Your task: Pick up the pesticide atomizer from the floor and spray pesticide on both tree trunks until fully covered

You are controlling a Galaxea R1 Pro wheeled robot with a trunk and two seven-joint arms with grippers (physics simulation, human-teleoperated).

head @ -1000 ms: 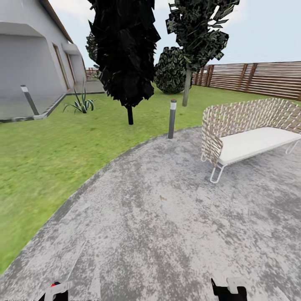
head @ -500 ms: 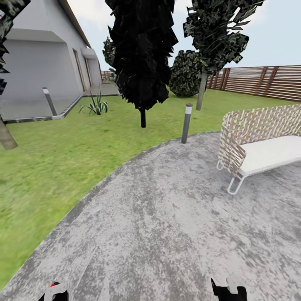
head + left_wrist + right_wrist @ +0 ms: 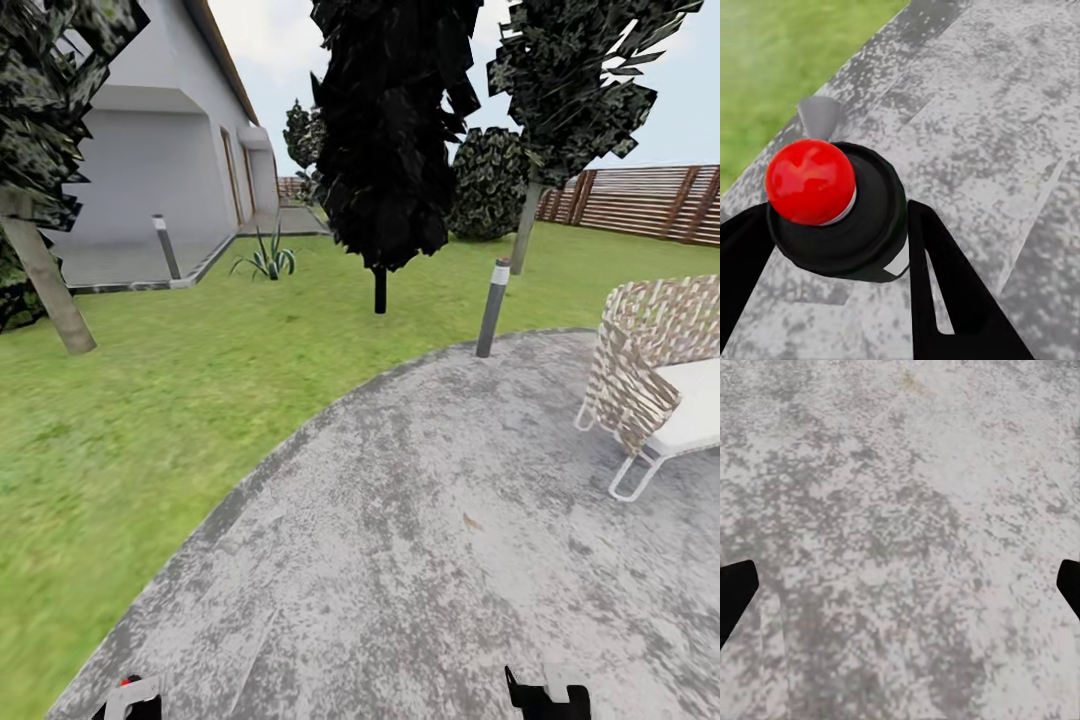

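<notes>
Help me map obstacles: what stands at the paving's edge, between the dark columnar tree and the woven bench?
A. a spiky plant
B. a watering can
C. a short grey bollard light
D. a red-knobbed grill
C: a short grey bollard light stands at the paving edge, between the dark tree and the woven bench.

black tapered gripper fingers [image 3: 945, 292], a glossy red ball [image 3: 810, 181] on a round black body

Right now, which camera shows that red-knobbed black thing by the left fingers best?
Left wrist view: the red-knobbed black object sits large between the left fingers. Head view catches a red speck of it at the bottom edge; right wrist view faces paving.
</notes>
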